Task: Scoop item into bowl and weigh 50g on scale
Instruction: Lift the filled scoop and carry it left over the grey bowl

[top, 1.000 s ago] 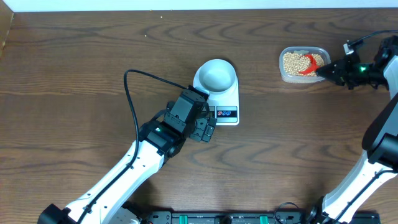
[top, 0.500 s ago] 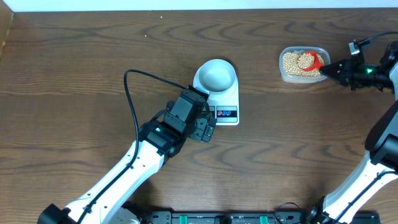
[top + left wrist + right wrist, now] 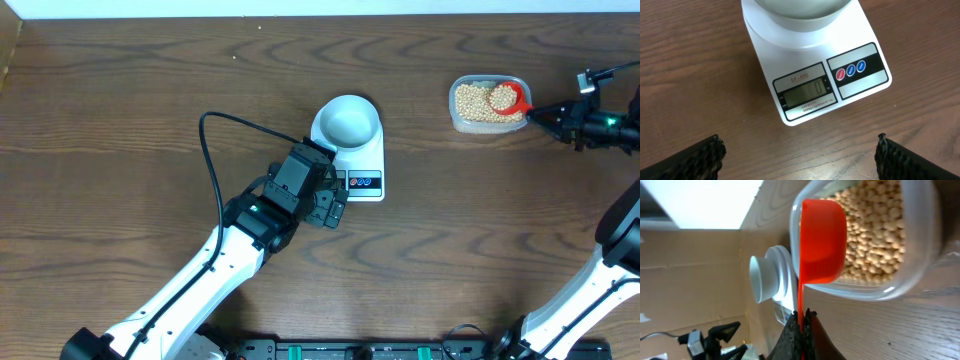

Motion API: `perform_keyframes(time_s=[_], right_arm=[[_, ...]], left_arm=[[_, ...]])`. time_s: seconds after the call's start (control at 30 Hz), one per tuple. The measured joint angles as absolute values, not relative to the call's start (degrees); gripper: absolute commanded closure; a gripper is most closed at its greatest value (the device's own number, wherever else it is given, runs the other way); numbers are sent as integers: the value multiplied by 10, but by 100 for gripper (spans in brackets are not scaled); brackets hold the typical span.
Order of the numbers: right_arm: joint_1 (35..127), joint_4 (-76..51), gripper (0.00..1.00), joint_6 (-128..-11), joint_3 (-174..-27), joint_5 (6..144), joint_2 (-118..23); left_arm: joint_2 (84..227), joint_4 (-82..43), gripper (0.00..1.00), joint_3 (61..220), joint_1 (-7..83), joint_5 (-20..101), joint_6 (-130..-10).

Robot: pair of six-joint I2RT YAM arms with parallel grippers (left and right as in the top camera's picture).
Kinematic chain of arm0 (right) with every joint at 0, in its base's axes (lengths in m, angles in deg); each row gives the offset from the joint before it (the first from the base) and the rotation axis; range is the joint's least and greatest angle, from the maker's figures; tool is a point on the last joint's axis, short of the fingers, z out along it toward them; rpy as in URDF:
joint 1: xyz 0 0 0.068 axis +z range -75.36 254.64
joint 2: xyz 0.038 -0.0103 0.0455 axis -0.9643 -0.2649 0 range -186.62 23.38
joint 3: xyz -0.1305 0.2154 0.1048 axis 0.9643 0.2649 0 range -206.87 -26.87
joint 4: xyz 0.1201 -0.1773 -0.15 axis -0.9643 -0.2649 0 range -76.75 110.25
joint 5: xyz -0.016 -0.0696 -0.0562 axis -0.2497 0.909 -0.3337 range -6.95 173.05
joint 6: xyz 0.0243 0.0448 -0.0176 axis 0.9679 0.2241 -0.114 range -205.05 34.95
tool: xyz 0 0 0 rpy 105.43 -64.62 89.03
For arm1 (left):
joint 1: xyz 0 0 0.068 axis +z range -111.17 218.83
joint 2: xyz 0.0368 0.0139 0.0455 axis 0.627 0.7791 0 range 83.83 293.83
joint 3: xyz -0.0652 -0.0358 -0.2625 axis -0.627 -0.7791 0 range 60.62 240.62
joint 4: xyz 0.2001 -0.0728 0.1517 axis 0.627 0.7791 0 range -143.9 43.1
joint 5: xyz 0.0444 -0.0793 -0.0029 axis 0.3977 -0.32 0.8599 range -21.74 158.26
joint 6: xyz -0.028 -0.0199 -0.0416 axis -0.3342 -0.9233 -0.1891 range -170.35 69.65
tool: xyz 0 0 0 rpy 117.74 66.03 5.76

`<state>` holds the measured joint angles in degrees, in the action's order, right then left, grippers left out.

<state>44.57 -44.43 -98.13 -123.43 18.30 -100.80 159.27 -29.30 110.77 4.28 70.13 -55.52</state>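
Observation:
The pale bowl [image 3: 348,120] stands empty on the white scale [image 3: 362,168]; the scale's display [image 3: 802,93] reads 0. Tan beans [image 3: 472,103] fill a clear tub [image 3: 487,125] at the far right. My right gripper [image 3: 549,116] is shut on the handle of a red scoop [image 3: 507,98], whose cup sits over the beans in the tub [image 3: 822,240]. My left gripper [image 3: 335,208] is open and empty, hovering just in front of the scale, its fingertips [image 3: 799,155] wide apart above bare wood.
The left arm's black cable [image 3: 215,150] loops over the table left of the scale. The table's far edge [image 3: 320,18] meets a white wall. The tub [image 3: 920,240] stands near the right edge.
My right gripper has drawn back to the right, dragging the red scoop toward the tub's right end. The left arm, bowl and scale have not moved.

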Motion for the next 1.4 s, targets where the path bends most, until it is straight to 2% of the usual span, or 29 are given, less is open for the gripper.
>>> perform_keyframes(time_s=[0.53, 1.17, 1.4], right_arm=[[472, -465, 99, -1023, -1234, 74, -1008], [614, -450, 99, -1022, -1234, 20, -1009], [677, -412, 99, -990, -1234, 47, -1009]], left_arm=[[1593, -293, 2, 1108, 43, 701, -555], [1593, -293, 2, 1108, 43, 701, -555], [1593, -293, 2, 1108, 43, 701, -555]])
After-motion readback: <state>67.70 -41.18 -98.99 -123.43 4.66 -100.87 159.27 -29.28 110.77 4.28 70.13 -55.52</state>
